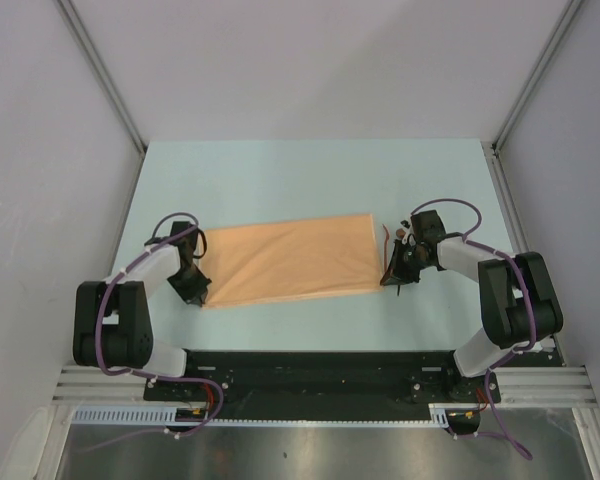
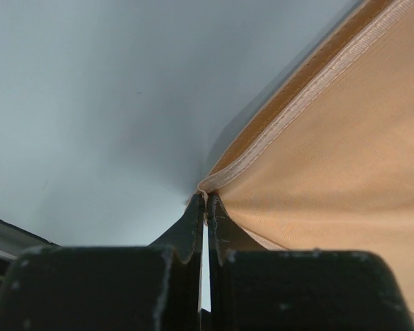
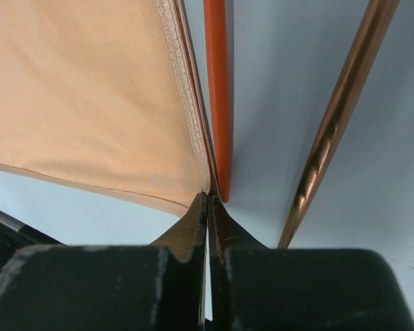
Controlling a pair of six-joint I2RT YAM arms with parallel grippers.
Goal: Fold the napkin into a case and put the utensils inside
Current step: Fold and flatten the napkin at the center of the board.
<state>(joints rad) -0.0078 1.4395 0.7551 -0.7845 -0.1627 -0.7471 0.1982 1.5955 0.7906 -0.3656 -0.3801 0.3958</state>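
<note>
Pale table (image 1: pixel 280 170); only right wrist shows utensils (image 3: pixel 219 96) clearly.

The top view looks down on the whole napkin (image 1: pixel 290 262) from high above its near side. Each wrist view sits very close at one near corner, left and right; all share the cloth
</note>
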